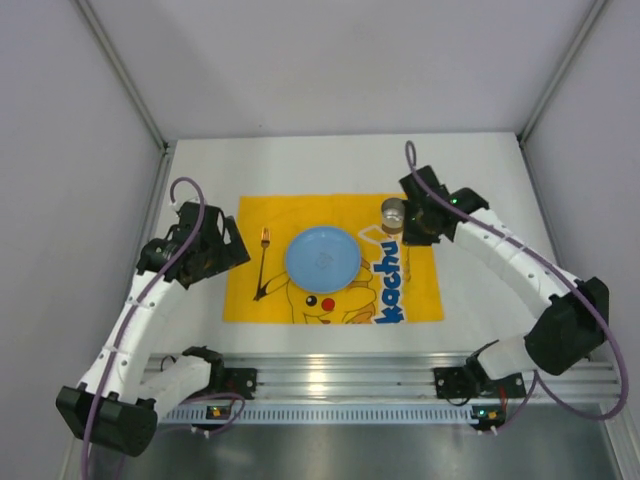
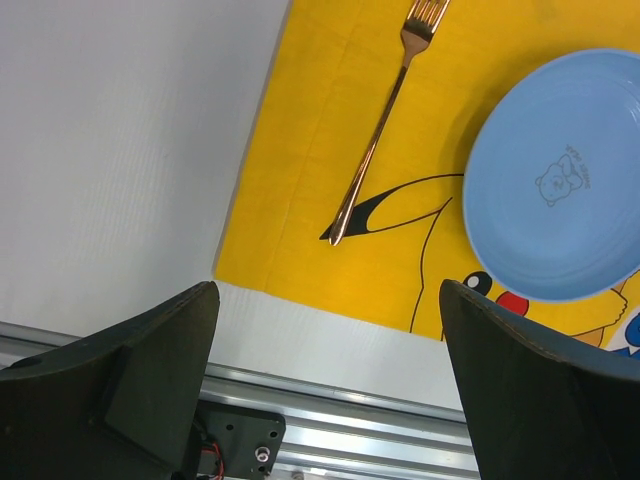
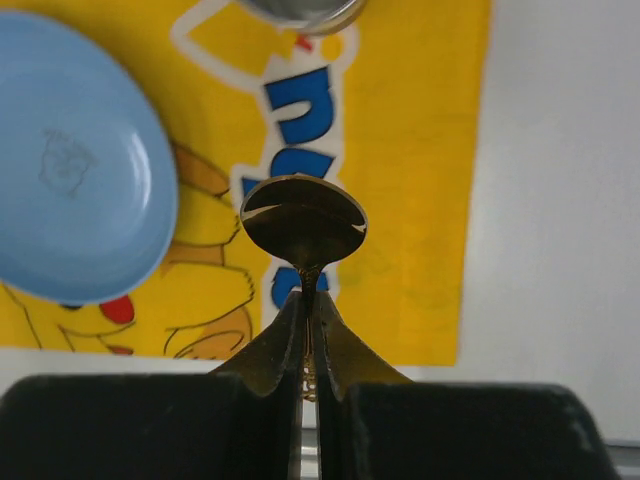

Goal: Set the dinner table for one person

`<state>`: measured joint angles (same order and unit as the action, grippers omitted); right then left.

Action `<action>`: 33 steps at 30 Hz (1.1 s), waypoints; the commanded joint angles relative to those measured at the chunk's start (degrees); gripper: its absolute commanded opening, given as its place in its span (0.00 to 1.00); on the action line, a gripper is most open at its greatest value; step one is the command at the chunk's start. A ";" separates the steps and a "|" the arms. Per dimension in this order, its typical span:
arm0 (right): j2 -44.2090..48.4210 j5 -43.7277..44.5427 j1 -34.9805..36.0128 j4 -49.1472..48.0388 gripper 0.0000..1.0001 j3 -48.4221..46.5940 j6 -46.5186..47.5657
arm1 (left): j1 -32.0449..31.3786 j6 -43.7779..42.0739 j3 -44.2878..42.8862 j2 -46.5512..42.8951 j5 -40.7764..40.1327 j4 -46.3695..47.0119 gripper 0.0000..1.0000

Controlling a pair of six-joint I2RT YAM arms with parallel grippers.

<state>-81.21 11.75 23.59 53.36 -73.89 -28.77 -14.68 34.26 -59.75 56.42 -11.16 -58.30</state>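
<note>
On the white dinner table (image 1: 330, 165) lies a yellow Pikachu-print cloth (image 1: 335, 300). A light blue plate (image 1: 322, 258) sits at its middle, and a copper fork (image 1: 263, 262) lies left of the plate, tines away from me. A metal cup (image 1: 392, 212) stands at the cloth's far right. My right gripper (image 3: 308, 300) is shut on the handle of a gold spoon (image 3: 303, 220) and holds it above the cloth's right part, near the cup. My left gripper (image 2: 330, 330) is open and empty over the cloth's left edge, near the fork (image 2: 375, 140).
A silver slotted rail (image 1: 340, 385) runs along the table's near edge and shows in the left wrist view (image 2: 380, 425). Grey walls (image 1: 60, 150) stand on three sides. White tabletop lies bare right of the cloth (image 3: 560, 200).
</note>
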 commanded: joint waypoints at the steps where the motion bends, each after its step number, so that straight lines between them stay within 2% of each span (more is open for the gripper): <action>1: -0.34 1.61 10.66 3.25 0.00 2.33 -7.94 | -0.09 -1.30 -3.01 0.96 -0.18 0.38 0.97; 5: -5.00 -1.02 15.16 -3.16 0.00 4.54 -11.82 | -0.09 -1.57 -3.88 1.15 0.08 0.21 0.97; 16: -21.87 -3.13 15.34 -11.70 0.00 -1.51 -11.92 | -0.09 -1.21 -8.80 1.58 -0.27 -4.53 0.97; 23: -26.63 -2.35 15.34 -12.76 0.01 -3.63 -12.36 | -0.09 -3.23 -10.74 1.32 -3.08 -7.61 0.98; 24: -26.63 -1.21 15.34 -12.85 0.04 -3.63 -12.53 | -0.09 -3.32 -10.74 1.15 -3.17 -7.70 0.98; 27: -25.93 0.90 15.34 -12.67 0.28 -3.28 -12.97 | -0.09 -3.06 -10.57 1.50 -3.69 -7.79 0.98; 28: -25.32 1.34 15.34 -12.67 0.42 -3.28 -12.97 | -0.09 -3.06 -10.48 1.58 -3.61 -7.53 0.98; 31: -23.92 4.15 15.34 -11.62 0.63 -3.37 -13.32 | -0.09 -3.06 -10.48 2.11 -3.34 -6.30 0.98; 33: -22.86 5.56 15.34 -10.13 0.68 -3.72 -13.06 | -0.09 -2.97 -10.65 2.99 -3.87 -5.60 0.98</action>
<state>-107.85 13.06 38.50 42.15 -75.11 -41.47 -14.68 31.90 -68.49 58.46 -13.72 -64.73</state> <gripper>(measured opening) 0.667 0.983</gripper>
